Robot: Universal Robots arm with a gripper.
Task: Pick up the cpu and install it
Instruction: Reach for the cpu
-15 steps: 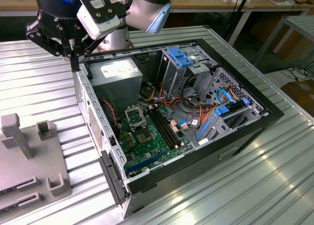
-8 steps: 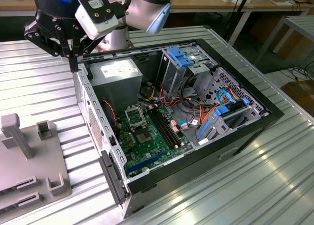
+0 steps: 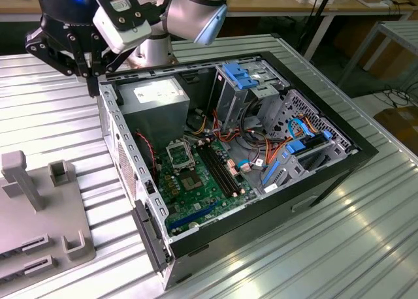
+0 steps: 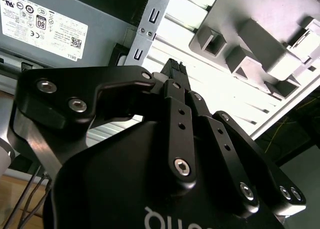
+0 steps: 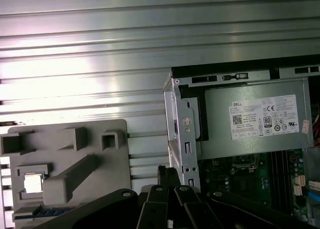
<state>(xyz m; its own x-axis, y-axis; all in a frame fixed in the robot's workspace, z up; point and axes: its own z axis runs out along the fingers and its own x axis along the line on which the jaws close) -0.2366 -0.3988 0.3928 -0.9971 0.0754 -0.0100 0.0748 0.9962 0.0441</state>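
The cpu [image 5: 32,183] lies in the grey holder [image 5: 112,184], while the hand [image 5: 167,171] hovers nearby, closed and empty.

Single arm [image 3: 194,10]: grey joint w/ blue cap, wrist extended toward exterior view's left. Gripper [image 3: 88,67] black, pointing down, hanging in air. Jaws closed tip-to-tip, nothing betw. them. Same in second wrist view, gripper [image 4: 172,69], and first wrist view, gripper [image 5: 166,173]: linkage bars converge fwd.
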